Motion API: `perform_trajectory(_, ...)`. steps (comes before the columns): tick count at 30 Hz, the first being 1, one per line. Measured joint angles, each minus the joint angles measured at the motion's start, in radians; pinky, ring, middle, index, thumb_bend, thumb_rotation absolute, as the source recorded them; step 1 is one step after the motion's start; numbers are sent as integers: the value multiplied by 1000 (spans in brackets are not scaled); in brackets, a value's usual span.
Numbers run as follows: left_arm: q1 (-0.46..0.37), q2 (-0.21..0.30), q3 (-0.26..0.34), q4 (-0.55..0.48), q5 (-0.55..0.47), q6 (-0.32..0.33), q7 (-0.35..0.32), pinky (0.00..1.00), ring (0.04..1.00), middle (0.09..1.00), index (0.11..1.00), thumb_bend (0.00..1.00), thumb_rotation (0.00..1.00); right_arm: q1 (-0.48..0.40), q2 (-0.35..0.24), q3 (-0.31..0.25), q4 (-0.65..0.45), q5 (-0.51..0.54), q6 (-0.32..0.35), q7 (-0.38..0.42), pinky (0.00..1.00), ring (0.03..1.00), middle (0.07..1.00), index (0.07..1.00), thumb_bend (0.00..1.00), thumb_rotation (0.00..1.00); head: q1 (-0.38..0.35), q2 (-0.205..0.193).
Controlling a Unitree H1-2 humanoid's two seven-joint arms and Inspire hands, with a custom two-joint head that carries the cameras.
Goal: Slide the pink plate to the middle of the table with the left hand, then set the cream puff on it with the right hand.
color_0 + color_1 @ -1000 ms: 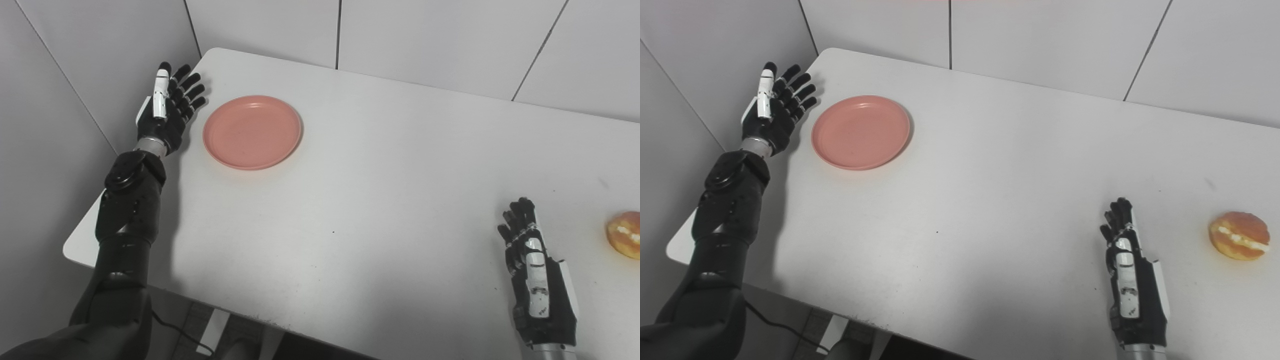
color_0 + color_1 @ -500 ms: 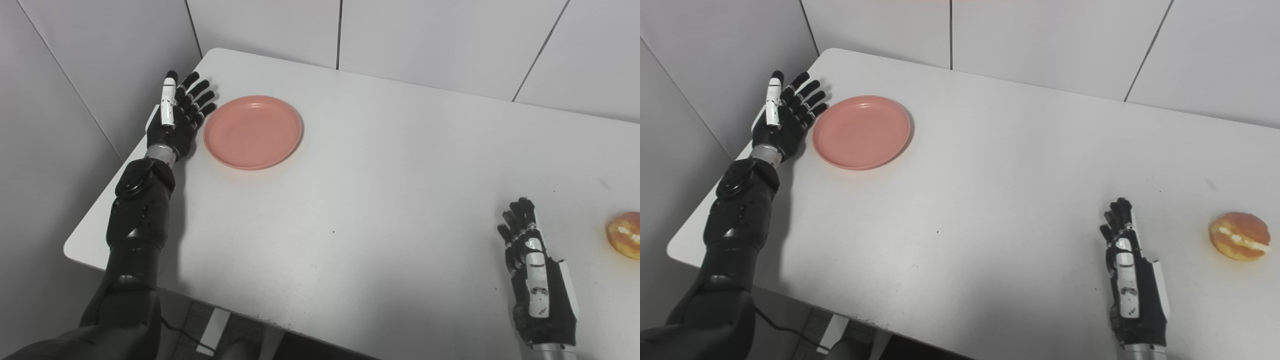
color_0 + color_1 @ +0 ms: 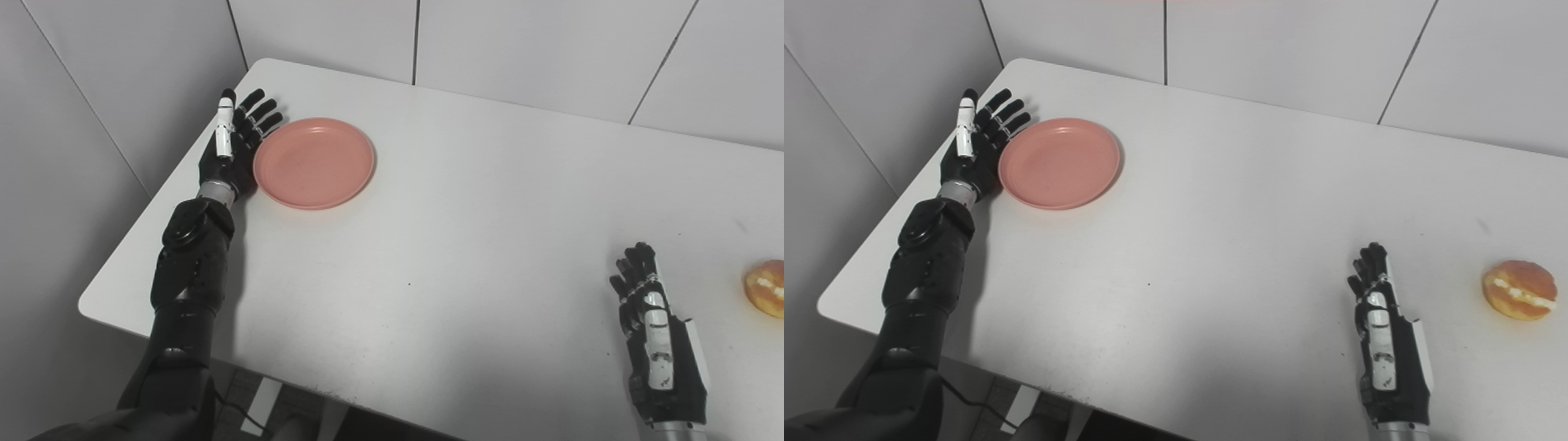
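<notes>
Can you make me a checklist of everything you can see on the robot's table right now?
Surface: white table, a few small dark specks.
Job's things: pink plate near the far left corner, nothing on it; cream puff at the right edge, untouched.
Clutter: nothing seen.
Hands: left hand open, fingers spread, against the plate's left rim; right hand resting on the table, apart from the puff, holding nothing, fingers partly curled.
Cables: one dark cable under the table's near edge.
Surroundings: pale wall panels behind and at left.
</notes>
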Motion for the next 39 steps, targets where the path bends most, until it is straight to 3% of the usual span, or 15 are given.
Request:
perform_trajectory(17,44,-42,-40,-84,15,-2,12,827,828,826,810,442,1000,0,0,2,0,-2,0,0,1000,1000,1000,1000,297,1000,-9,6)
perform_trajectory(39,84,-105,-136,-168,20,6,6,809,828,831,813,430,1000,0,1,1,-1,-11,-1,-2,1000,1000,1000,1000,313,1000,-31,20)
